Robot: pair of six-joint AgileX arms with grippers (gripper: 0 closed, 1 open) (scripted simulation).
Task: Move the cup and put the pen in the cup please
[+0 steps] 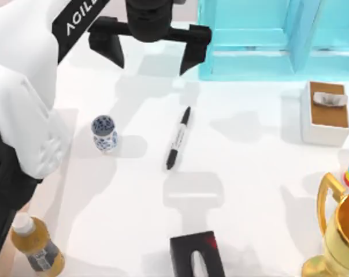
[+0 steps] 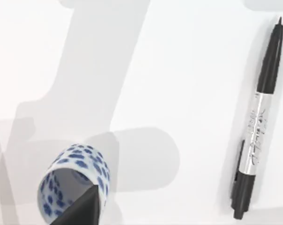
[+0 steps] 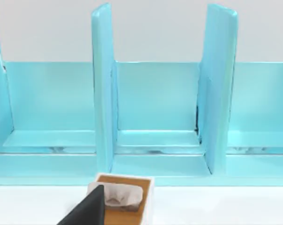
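Note:
The cup [image 1: 104, 133], small, white with a blue floral pattern, stands upright left of the table's middle. Right of it and apart from it, the black pen [image 1: 178, 138] with its pale label band lies flat, tilted slightly off the near-far line. My left gripper [image 1: 148, 60] hangs open high over the far middle of the table, beyond both, holding nothing. In the left wrist view one dark finger [image 2: 80, 211] overlaps the cup [image 2: 76, 185], and the pen [image 2: 256, 136] lies off to the side. In the right wrist view a dark finger [image 3: 87, 211] of my open right gripper points toward the rack.
A teal rack [image 1: 261, 40] with upright dividers stands at the far right. A white tissue box [image 1: 325, 115] sits at the right. A gold trophy [image 1: 342, 231] is at the near right, a black box [image 1: 195, 254] at the near middle, an amber bottle [image 1: 36, 248] at the near left.

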